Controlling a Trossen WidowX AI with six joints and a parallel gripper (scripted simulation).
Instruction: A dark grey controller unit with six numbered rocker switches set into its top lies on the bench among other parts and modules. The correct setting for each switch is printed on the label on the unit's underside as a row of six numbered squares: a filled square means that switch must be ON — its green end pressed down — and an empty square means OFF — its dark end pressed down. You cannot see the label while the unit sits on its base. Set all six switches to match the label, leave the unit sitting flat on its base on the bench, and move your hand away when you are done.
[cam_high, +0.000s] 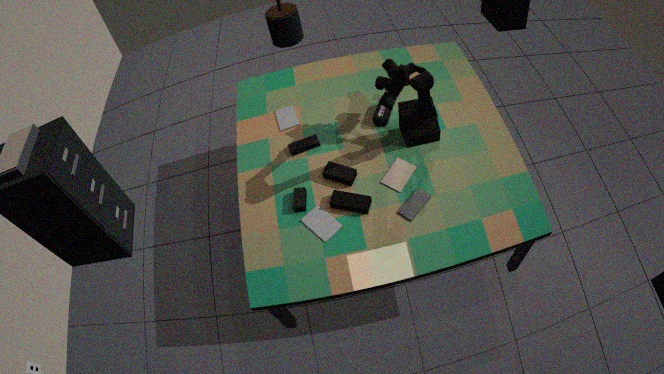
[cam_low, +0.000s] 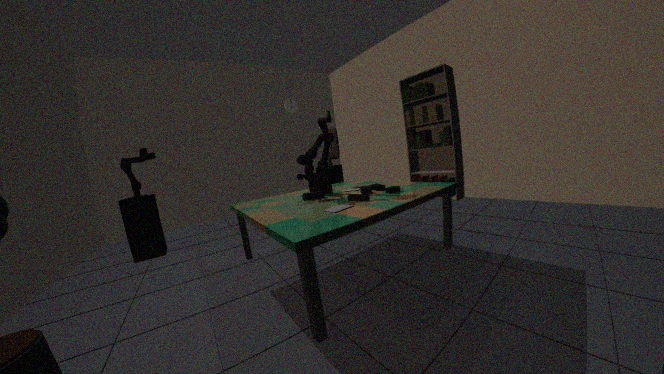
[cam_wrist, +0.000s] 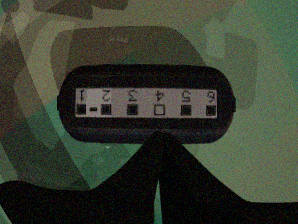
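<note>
The dark grey controller unit (cam_wrist: 145, 77) (cam_high: 381, 119) lies upside down on the bench, beside the arm's base. Its label (cam_wrist: 145, 103) faces the wrist camera, with the numbers inverted. Squares 1, 2, 3, 5 and 6 are filled; square 4 is empty. A small dash stands between squares 1 and 2. The rocker switches are hidden underneath. My gripper (cam_wrist: 160, 139) is shut and empty. Its tips overlap the unit's long near edge in the wrist view, below square 4; whether they touch it cannot be told.
Dark modules (cam_high: 304, 145) (cam_high: 340, 173) (cam_high: 350, 202) (cam_high: 300, 199) lie on the bench. Flat plates (cam_high: 287, 118) (cam_high: 398, 174) (cam_high: 414, 204) (cam_high: 321, 223) lie around them. The arm's black base (cam_high: 419, 122) stands close to the unit.
</note>
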